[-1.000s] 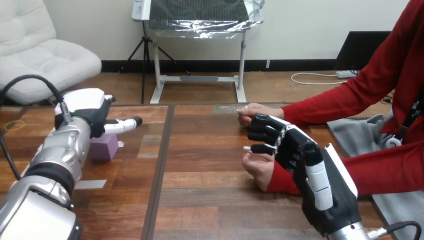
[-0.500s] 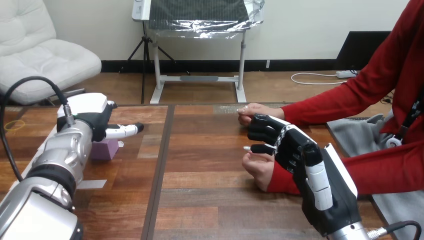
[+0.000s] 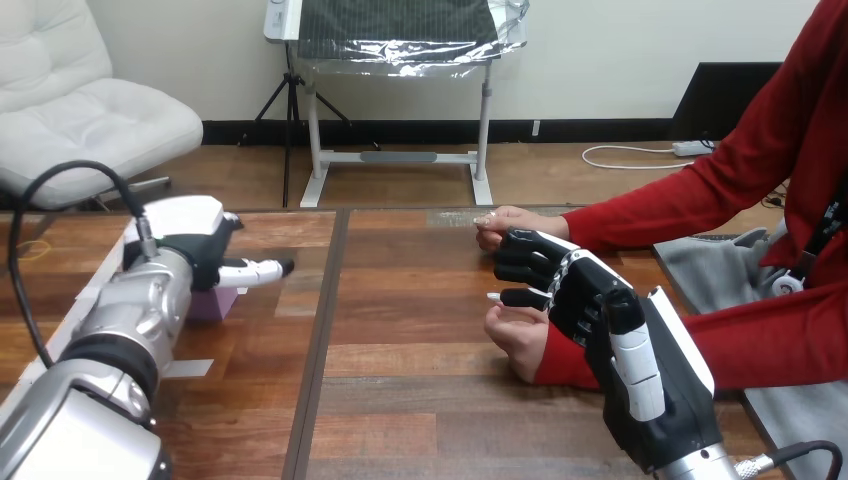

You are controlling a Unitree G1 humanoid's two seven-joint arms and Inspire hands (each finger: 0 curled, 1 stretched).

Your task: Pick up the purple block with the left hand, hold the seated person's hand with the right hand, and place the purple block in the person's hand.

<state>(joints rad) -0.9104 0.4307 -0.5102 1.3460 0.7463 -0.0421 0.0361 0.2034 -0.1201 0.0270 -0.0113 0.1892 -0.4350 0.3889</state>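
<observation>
Right hand (image 3: 600, 305) stands raised on edge above the wooden table (image 3: 420, 400), back shell facing away to the right. It sits between the person's two hands. The person's farther hand (image 3: 508, 225) lies just beyond it. The person's nearer hand (image 3: 515, 338), closed in a loose fist, lies close against its lower left side. The right hand grips neither one.

Left hand (image 3: 185, 228) hangs low over the table, well apart from the right hand, back shell upward. Its grasp state cannot be determined from behind.

Purple block (image 3: 213, 305) rests on the table directly beneath the left hand and is largely covered by it. Contact between them cannot be confirmed.
</observation>
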